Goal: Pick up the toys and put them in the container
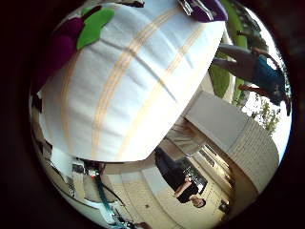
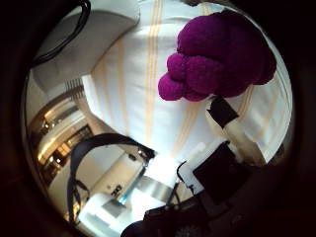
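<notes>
Purple plush grapes [image 2: 219, 54] fill the thumb-side view, close to the palm on striped cloth [image 1: 138, 81]; their green leaf [image 1: 95, 26] shows only little-finger-side. Cloth edge is near. Hand [image 2: 222, 177] state: cannot tell.

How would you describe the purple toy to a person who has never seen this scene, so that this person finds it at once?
Look for the white cloth with pale orange stripes. On it lies the purple toy, a soft bunch of rounded lumps like grapes, close to the hand. Nothing else on the cloth is so lumpy or so deep a purple.

One purple plush grape toy [image 2: 222, 54] lies on one white cloth with yellow stripes [image 1: 143, 86].
</notes>
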{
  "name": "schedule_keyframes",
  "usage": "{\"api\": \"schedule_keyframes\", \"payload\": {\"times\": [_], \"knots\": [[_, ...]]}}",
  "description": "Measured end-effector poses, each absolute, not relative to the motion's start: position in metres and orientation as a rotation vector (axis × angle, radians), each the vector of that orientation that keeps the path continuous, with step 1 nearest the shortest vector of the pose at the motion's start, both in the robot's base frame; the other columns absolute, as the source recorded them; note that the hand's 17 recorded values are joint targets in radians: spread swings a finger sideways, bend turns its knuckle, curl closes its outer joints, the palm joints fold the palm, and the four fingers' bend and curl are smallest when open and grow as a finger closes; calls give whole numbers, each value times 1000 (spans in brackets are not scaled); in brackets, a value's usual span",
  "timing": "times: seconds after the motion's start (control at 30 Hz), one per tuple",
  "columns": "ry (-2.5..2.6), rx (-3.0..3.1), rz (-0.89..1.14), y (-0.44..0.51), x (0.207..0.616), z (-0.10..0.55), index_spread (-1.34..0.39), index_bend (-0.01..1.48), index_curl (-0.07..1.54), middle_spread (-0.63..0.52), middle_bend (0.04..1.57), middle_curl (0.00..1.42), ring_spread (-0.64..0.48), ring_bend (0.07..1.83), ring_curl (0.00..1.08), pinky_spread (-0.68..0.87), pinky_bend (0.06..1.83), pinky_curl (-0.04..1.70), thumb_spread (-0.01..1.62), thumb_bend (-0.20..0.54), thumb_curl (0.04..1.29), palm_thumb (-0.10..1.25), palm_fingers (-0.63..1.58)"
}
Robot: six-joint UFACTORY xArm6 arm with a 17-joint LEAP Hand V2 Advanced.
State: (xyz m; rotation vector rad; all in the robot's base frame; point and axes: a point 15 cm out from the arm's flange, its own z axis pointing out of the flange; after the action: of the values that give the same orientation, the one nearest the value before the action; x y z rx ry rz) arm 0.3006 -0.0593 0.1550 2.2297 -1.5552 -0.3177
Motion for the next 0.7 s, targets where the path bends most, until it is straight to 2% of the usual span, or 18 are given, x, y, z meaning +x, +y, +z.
{"api": "schedule_keyframes", "payload": {"times": [0.13,0.2,0.27,0.33,0.37,0.47,0.5,0.53,0.63,0.7], "knots": [[-1525,2215,-303,-64,299,152,-271,216,340,-91,239,359,202,319,329,359,249,203,1065,-27,428,840,421],[-1524,2215,-303,-64,299,152,-287,138,320,-125,302,387,154,473,372,325,277,201,1059,-25,430,849,620],[-1524,2216,-301,-64,299,152,-332,46,252,-164,457,456,94,700,442,301,324,208,1050,-24,431,863,782],[-1521,2219,-303,-65,299,152,-392,59,205,-202,593,536,58,938,550,285,382,231,1042,-23,435,879,834],[-1521,2224,-298,-65,300,154,-407,72,194,-211,627,557,50,977,573,284,407,240,1040,-24,435,880,840],[-1528,2242,-275,-65,305,158,-500,163,150,-258,761,667,-3,1150,678,284,589,295,1035,-24,446,898,902],[-1535,2252,-264,-65,307,160,-518,179,147,-266,778,685,-10,1172,693,284,638,310,1032,-24,448,900,930],[-1546,2259,-256,-65,309,163,-568,198,126,-285,816,730,-30,1190,717,287,809,362,1029,-20,456,914,991],[-1603,2261,-222,-72,312,174,-653,243,104,-310,869,806,-59,1211,757,272,1057,466,1040,0,489,978,1050],[-1660,2249,-209,-80,311,185,-703,280,96,-319,897,849,-76,1221,780,262,1159,529,1056,-3,505,996,1038]]}}
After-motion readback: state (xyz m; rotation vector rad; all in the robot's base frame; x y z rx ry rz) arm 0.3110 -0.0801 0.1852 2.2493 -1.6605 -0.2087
